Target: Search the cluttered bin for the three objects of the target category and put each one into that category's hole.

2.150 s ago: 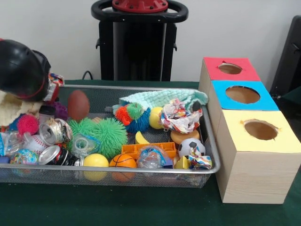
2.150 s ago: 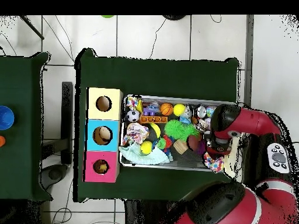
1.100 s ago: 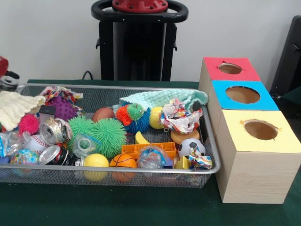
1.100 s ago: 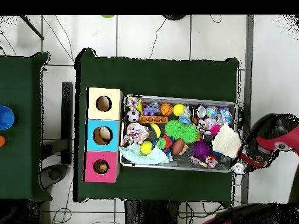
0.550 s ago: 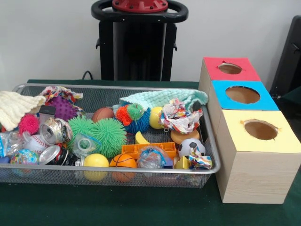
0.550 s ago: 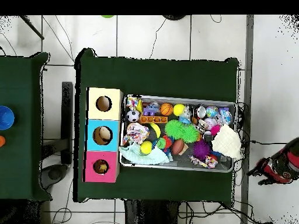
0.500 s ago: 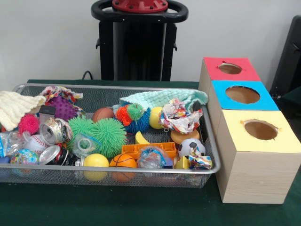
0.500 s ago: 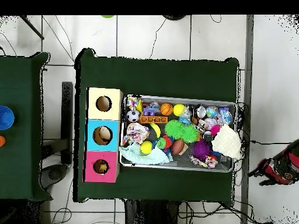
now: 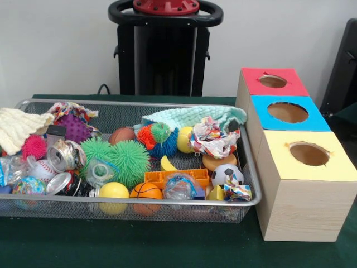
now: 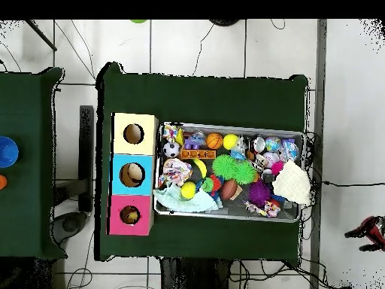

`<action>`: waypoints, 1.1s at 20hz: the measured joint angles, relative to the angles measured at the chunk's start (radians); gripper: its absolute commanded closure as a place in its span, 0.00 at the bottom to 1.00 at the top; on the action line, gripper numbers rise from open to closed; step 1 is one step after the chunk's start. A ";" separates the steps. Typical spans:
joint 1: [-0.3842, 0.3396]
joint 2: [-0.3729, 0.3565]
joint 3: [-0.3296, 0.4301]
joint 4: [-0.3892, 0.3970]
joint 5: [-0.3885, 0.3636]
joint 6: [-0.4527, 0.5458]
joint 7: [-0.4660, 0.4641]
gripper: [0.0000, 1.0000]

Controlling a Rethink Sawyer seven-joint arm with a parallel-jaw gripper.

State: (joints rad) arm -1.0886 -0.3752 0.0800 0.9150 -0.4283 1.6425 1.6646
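The wire bin (image 9: 167, 207) (image 10: 228, 217) holds a jumble of toys: a mini basketball (image 9: 145, 191), a yellow ball (image 9: 113, 190), a soccer ball (image 9: 226, 174), a brown football (image 9: 122, 135), crushed cans (image 9: 63, 156), green spiky balls (image 9: 129, 161) and cloths. Beside it stands the wooden box with a yellow hole (image 9: 308, 153) (image 10: 133, 134), a blue hole (image 9: 288, 111) (image 10: 131, 174) and a red hole (image 9: 273, 81) (image 10: 129, 215). Only in the overhead view does the gripper (image 10: 353, 233) appear, as a small red and black end far off the table's right side, over the floor. Nothing is seen in it.
A cream knitted cloth (image 9: 19, 127) (image 10: 292, 183) hangs over the bin's end. A mint cloth (image 9: 192, 116) lies along the bin's far rim. A second green table (image 10: 26, 162) with a blue dish (image 10: 6, 150) stands at the overhead view's left.
The arm has pulled out of the bin and swung away off the table; the brown football now lies lower in the bin and the cream cloth hangs over the bin's end.
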 measured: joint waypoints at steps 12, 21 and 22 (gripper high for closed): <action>-0.141 -0.033 0.078 -0.131 0.023 -0.036 -0.097 0.00; -0.182 -0.043 0.178 -0.162 0.035 -0.103 -0.330 0.00; -0.181 -0.041 0.180 -0.165 0.032 -0.096 -0.339 0.00</action>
State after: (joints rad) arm -1.2697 -0.4165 0.2599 0.7501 -0.3962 1.5465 1.3252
